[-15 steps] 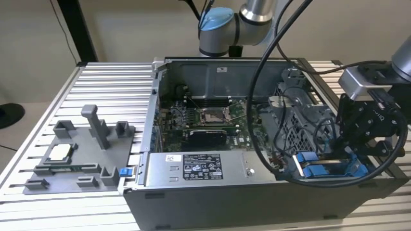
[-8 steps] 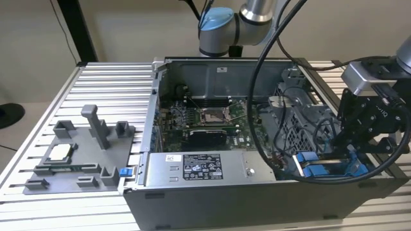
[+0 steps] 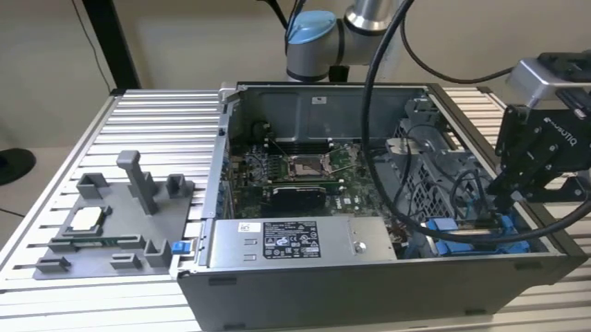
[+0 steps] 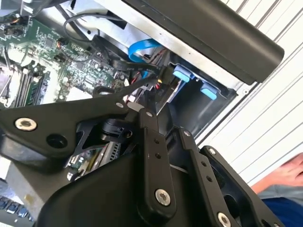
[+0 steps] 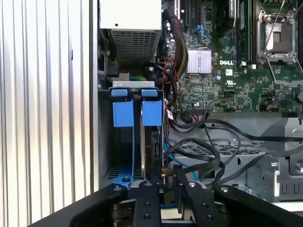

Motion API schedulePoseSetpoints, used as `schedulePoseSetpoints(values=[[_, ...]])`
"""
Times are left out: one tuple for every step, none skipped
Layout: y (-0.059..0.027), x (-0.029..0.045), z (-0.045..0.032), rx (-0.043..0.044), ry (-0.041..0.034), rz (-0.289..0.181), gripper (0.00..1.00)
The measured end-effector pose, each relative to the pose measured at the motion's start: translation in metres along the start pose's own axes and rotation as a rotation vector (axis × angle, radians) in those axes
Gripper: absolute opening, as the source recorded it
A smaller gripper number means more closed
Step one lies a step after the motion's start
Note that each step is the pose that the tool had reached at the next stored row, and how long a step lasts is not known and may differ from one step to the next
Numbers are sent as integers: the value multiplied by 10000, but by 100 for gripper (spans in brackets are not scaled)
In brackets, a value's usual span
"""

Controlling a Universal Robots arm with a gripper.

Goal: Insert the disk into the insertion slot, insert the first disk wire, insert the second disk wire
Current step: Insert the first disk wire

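The disk [image 5: 155,142] stands on edge in the insertion slot at the case's corner, its blue carrier tab [image 5: 152,112] beside a second blue tab [image 5: 124,113]. In the exterior view the blue carrier [image 3: 445,228] lies low in the bay at the exterior view's right. My gripper [image 3: 499,205] reaches down into that bay. In both wrist views its fingers [image 5: 146,201] close around a small black plug with red and yellow strands [image 5: 163,172], a disk wire, right at the disk's rear edge. The gripper [image 4: 142,107] hides the plug's contact with the disk. A flat blue wire [image 4: 142,47] loops nearby.
The silver labelled power-supply box [image 3: 277,242] fills the case's front. The motherboard [image 3: 295,173] lies behind it, with thick black cables [image 3: 406,207] draped over the bay. A grey fixture plate [image 3: 111,228] sits on the ribbed table. A person's hand and blue sleeve [image 4: 286,189] are close by.
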State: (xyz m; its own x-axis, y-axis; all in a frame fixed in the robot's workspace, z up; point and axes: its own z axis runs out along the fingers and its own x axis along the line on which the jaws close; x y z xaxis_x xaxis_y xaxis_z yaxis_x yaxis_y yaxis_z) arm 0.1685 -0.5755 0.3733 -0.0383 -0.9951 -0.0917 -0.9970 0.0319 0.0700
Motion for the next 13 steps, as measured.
schedulePoseSetpoints(values=[[2,-2,-23,0,-1,0,0],[4,-4,-44,0,-2,-1,0],[6,-6,-63,0,-3,0,0],[7,-7,-77,0,-3,0,0],[7,-7,-80,0,-4,-1,0],[7,-7,-80,0,-5,0,0],[7,-7,-80,0,-6,0,0],[7,-7,-80,0,-5,-1,0],[7,-7,-80,0,-6,0,0],[7,-8,-81,0,-5,-1,0],[3,-8,-83,0,-1,0,0],[-5,-8,-84,1,0,0,0],[-19,-8,-84,0,-2,1,0]])
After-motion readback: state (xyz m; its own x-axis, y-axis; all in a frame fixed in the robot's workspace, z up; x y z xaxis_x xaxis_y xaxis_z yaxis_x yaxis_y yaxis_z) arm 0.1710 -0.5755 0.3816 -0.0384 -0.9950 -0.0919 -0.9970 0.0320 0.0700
